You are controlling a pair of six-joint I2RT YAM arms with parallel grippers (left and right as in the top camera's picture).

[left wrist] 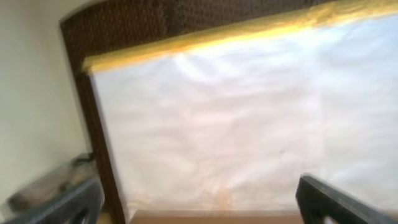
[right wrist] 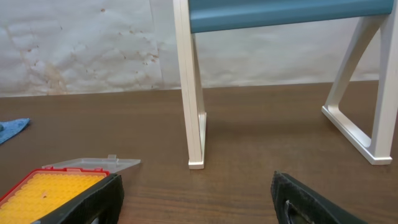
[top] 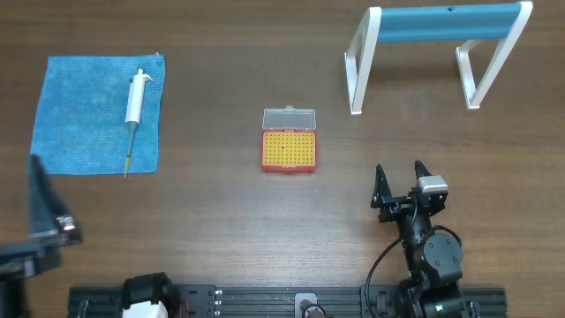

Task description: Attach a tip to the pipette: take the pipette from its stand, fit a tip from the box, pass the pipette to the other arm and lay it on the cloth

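Blue cloth (top: 79, 97) at the left of the counter (top: 221, 221) carries the pipette (top: 134, 102), lying flat with its tip (top: 127, 161) fitted, well apart from the box (top: 289, 148) and the stand (top: 446, 22). We judge the pipette light, rigid and smooth-bodied. The tip is thin, only pressed on, and could bend or detach. For any regrasp, take the thick white barrel below the hook, never the tip. The 2 grippers hold nothing: left gripper (left wrist: 199, 196) spread, right gripper (top: 398, 168) spread.

No writing, number or sign can be read: the pipette (top: 134, 101) at ten o'clock, the tip box (top: 289, 151) near centre and the stand (top: 441, 20) at one o'clock show none
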